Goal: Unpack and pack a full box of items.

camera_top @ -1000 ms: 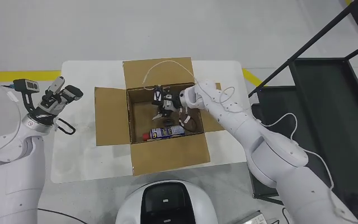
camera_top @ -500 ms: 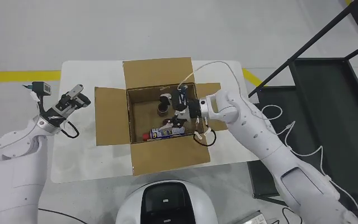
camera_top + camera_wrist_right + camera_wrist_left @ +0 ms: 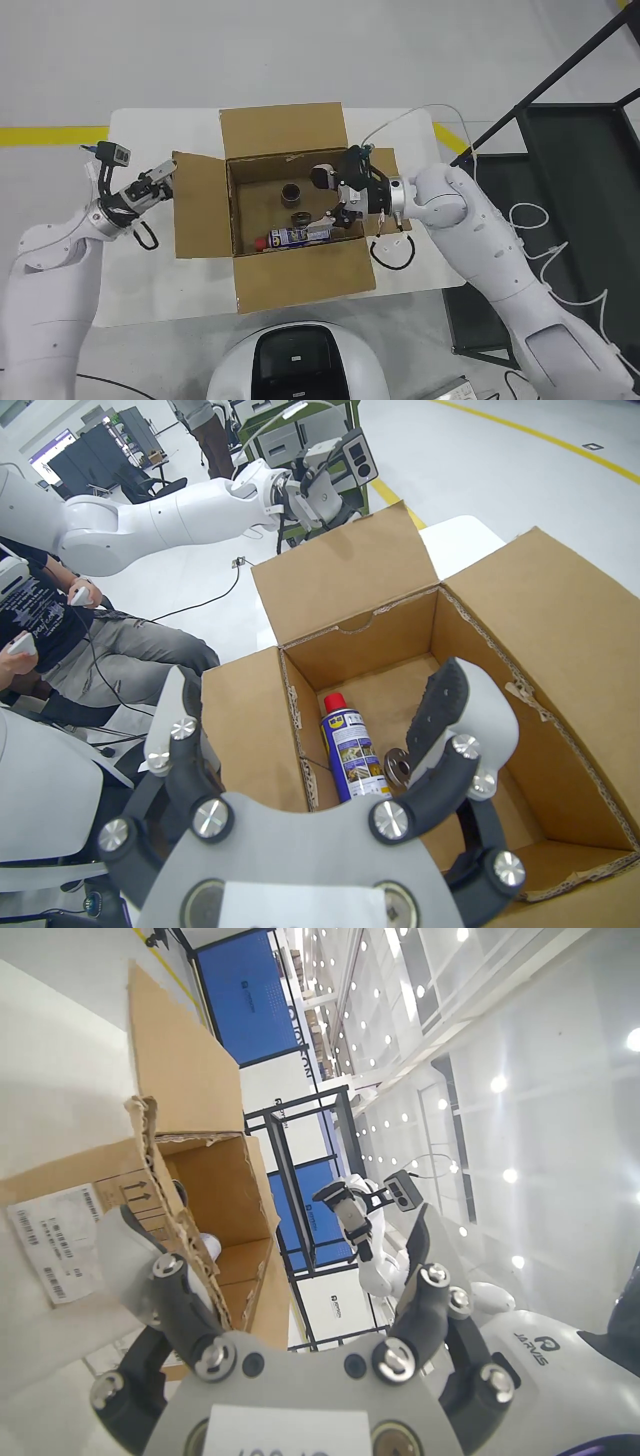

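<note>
The cardboard box (image 3: pixel 305 282) sits open in the middle of the white table (image 3: pixel 130 270), with its flaps folded outward. On its floor a spray can (image 3: pixel 350 750) lies flat along the 6 o'clock wall, its red cap toward 9 o'clock. A small metal flange (image 3: pixel 396 767) lies just beside the can's middle. A dark ring (image 3: pixel 291 192) rests nearer the 12 o'clock wall, apart from both.

The right gripper (image 3: pixel 327 196) hangs over the 3 o'clock half of the box, spread wide and holding nothing. The left gripper (image 3: pixel 163 180) is at the outer edge of the 9 o'clock flap (image 3: pixel 200 215), also spread wide. The flap's torn corrugated edge runs between its fingers, but I cannot tell whether they touch it.

The can looks rigid, smooth-walled and moderately heavy, and it is likely to roll. The best hold is probably across the body near mid-length, though the nearby wall leaves little room for a finger on that side. The flange looks dense, hard and low to the floor, so it calls for a pinch across its rim and may slip. The flap is thin, bendable cardboard that needs only a light pinch.
</note>
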Action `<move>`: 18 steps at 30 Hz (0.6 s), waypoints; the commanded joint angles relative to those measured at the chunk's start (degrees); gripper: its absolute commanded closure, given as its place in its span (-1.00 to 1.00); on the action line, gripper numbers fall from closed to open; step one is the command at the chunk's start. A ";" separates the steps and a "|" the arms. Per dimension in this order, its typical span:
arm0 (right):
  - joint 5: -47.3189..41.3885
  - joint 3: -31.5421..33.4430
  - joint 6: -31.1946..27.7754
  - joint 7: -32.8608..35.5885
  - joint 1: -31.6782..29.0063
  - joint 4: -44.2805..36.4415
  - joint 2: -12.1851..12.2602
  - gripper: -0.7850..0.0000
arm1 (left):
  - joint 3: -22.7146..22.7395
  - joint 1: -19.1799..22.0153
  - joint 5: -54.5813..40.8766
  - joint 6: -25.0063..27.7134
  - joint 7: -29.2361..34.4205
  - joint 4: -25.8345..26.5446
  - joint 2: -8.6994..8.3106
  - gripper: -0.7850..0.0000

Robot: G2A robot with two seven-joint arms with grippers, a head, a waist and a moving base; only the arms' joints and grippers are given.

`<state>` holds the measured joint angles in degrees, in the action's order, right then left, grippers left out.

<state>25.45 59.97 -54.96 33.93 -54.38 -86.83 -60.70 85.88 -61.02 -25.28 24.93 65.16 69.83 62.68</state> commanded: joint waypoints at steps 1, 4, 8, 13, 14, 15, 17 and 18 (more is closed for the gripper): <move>0.00 0.00 0.00 0.00 0.00 0.00 0.00 -1.00 | -1.30 0.84 -2.08 -1.38 0.13 0.92 0.27 -1.00; -0.58 -0.13 1.60 -1.70 -0.87 -0.39 -0.10 -1.00 | -4.15 2.56 -1.84 -2.28 -0.31 1.66 0.72 -1.00; -2.86 1.57 2.76 -1.96 -1.99 1.44 0.39 -1.00 | -8.56 5.45 -2.63 -3.94 -1.19 0.55 1.62 -1.00; -9.54 8.54 3.76 1.65 -6.04 5.69 2.56 -1.00 | -13.31 8.38 -2.82 -4.17 -1.20 -1.15 2.66 -1.00; -11.65 10.19 3.64 2.13 -7.34 6.49 3.04 -1.00 | -14.12 8.80 -2.70 -4.13 -1.19 -1.47 2.84 -1.00; -13.10 12.15 3.64 2.54 -8.48 7.30 3.55 -1.00 | -14.86 9.19 -2.54 -4.04 -1.17 -1.77 3.00 -1.00; -15.08 15.92 3.93 2.94 -11.00 8.55 4.49 -1.00 | -16.23 9.83 -1.82 -3.71 -1.17 -2.34 3.28 -1.00; -15.89 17.57 4.06 3.06 -12.20 9.02 4.89 -1.00 | -16.86 10.08 -1.27 -3.50 -1.23 -2.59 3.40 -1.00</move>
<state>10.35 75.68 -51.02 36.92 -65.41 -78.22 -56.17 69.66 -51.16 -27.08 21.24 63.99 67.48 65.97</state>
